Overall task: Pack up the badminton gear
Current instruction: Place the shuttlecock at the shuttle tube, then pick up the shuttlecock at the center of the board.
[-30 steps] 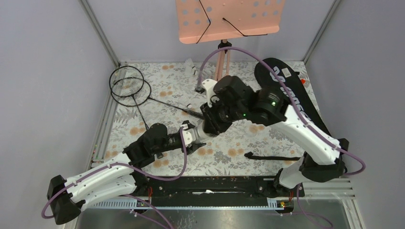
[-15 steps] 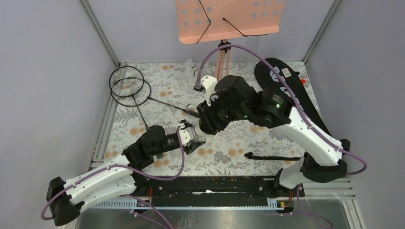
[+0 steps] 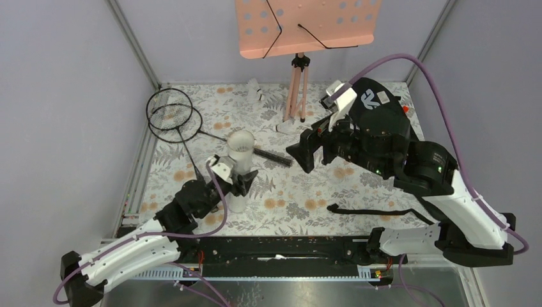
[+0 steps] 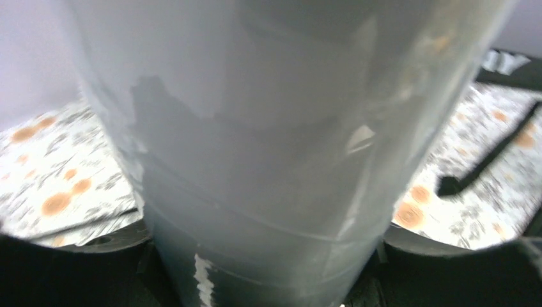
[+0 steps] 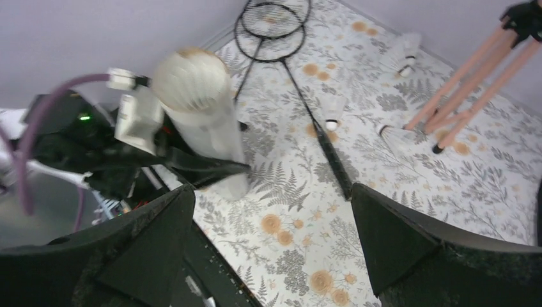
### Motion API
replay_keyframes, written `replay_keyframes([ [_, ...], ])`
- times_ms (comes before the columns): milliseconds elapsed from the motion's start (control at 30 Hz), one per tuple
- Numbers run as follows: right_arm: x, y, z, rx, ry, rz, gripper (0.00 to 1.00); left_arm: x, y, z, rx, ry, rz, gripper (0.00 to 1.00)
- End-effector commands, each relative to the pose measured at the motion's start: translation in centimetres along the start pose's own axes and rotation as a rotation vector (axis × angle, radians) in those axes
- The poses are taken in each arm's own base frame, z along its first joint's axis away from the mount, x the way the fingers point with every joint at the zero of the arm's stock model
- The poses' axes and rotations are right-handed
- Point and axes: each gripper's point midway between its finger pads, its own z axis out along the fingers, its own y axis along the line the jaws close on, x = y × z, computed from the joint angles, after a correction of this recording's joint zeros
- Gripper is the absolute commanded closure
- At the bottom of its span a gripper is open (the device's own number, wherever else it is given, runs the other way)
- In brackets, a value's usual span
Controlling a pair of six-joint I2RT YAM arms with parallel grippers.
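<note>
Rackets (image 3: pixel 171 114): two, heads overlapped, flat at far left; one handle runs right to a spot near the tube.
Left gripper (image 3: pixel 235 179): clamped on tube (image 3: pixel 239 167), which is upright on the floral cloth and fills the left wrist view. No print readable on it.
Shuttlecocks (image 3: pixel 257 91): loose at the back, beside the stand (image 3: pixel 305 25) legs.
Right gripper (image 3: pixel 300 153): fingers wide apart, empty, hanging above the mat and aimed at the tube.
Bag (image 3: pixel 383 121): far right, flat. White logo mark and label show, lettering covered by the right arm. Strap (image 3: pixel 371 210) trails on the cloth in front.
</note>
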Motion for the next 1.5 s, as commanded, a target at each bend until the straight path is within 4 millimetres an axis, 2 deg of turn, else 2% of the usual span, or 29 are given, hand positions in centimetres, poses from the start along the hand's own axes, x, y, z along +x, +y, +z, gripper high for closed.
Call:
replay_keyframes([
  [0,1.2,-3.9,2.8,0.184,-0.052,0.065,0.0,-2.1,5.9,-2.0,-0.361,-0.126,-0.175,0.42],
  [100,4.6,-6.1,5.5,0.199,0.028,0.206,0.01,-1.9,7.5,-3.4,-0.457,-0.158,-0.232,0.42],
  [233,8.9,-9.8,10.3,0.3,0.118,0.261,0.0,-1.1,8.6,-4.4,-0.527,-0.165,-0.268,0.41],
  [367,11.6,-12.1,15.3,0.297,0.186,0.376,0.01,-0.5,8.4,-4.4,-0.521,-0.135,-0.265,0.39],
  [467,13.6,-14.8,18.7,0.338,0.236,0.405,0.03,0.2,7.9,-4.0,-0.502,-0.097,-0.255,0.39],
  [700,20.0,-21.1,26.6,0.367,0.31,0.523,0.08,2.3,6.9,-2.7,-0.46,-0.016,-0.236,0.36],
  [800,21.3,-23.2,29.1,0.361,0.281,0.546,0.08,3.0,6.4,-2.3,-0.436,0.01,-0.234,0.36],
  [900,22.1,-24.9,30.6,0.37,0.264,0.539,0.08,3.7,6.1,-2.1,-0.425,0.038,-0.233,0.36],
  [1000,23.3,-25.5,31.6,0.376,0.289,0.527,0.06,3.9,6.0,-2.0,-0.424,0.046,-0.235,0.36],
  [1167,25.5,-27.4,32.0,0.473,0.307,0.526,0.07,3.9,6.0,-2.0,-0.424,0.046,-0.232,0.37],
  [1300,25.9,-28.1,32.4,0.494,0.312,0.539,0.07,3.8,5.9,-1.9,-0.416,0.046,-0.229,0.37],
  [1467,26.0,-28.0,33.2,0.478,0.302,0.576,0.05,3.6,5.8,-1.9,-0.41,0.044,-0.227,0.39],
])
